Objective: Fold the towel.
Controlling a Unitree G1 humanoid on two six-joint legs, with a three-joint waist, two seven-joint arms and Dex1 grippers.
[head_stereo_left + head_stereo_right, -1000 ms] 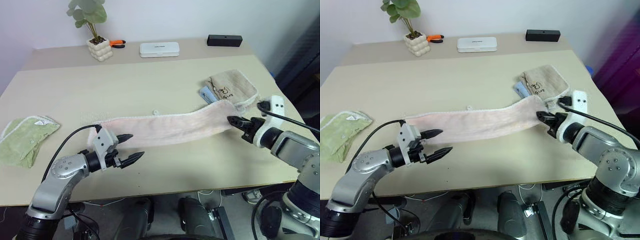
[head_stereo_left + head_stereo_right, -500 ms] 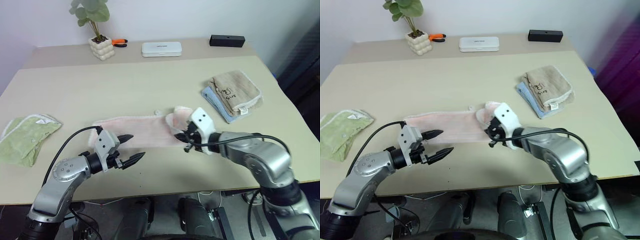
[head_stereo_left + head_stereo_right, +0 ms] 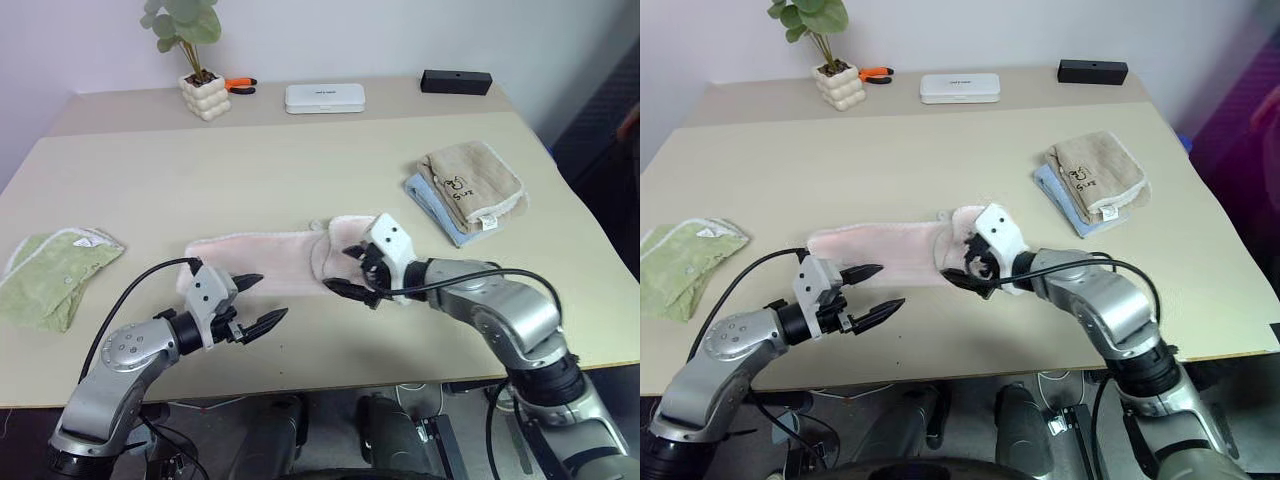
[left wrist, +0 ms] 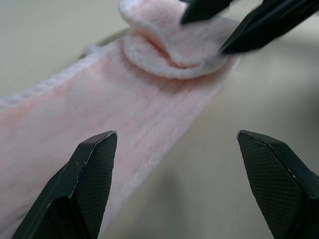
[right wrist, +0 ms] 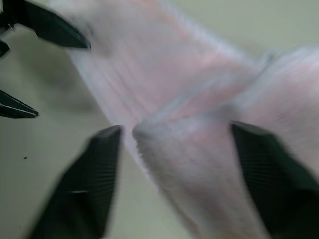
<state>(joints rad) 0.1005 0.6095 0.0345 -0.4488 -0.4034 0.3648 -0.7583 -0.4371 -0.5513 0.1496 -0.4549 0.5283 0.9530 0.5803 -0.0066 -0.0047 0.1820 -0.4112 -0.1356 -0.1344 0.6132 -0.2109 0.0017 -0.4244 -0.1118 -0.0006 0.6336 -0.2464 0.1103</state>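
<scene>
The towel (image 3: 260, 255) is pale pink and lies along the middle of the table. Its right end (image 3: 340, 240) is turned back over the rest in a loose, puffy fold. My right gripper (image 3: 342, 270) hovers at the near side of that fold, open, with nothing between its fingers. In the right wrist view the fold (image 5: 199, 149) lies just beyond the spread fingers (image 5: 94, 169). My left gripper (image 3: 258, 300) is open, just off the near edge of the towel's left part. In the left wrist view the fold (image 4: 169, 45) shows ahead with the right gripper's fingertips (image 4: 249, 30) over it.
A light green towel (image 3: 50, 275) lies at the far left. A tan towel on a blue cloth (image 3: 470, 180) sits at the right. Along the back stand a potted plant (image 3: 200, 95), an orange-handled tool (image 3: 240, 84), a white box (image 3: 325, 97) and a black box (image 3: 456, 81).
My right gripper carried the towel's right end leftward over the rest, then opened and let it go. The left gripper kept still and open.
</scene>
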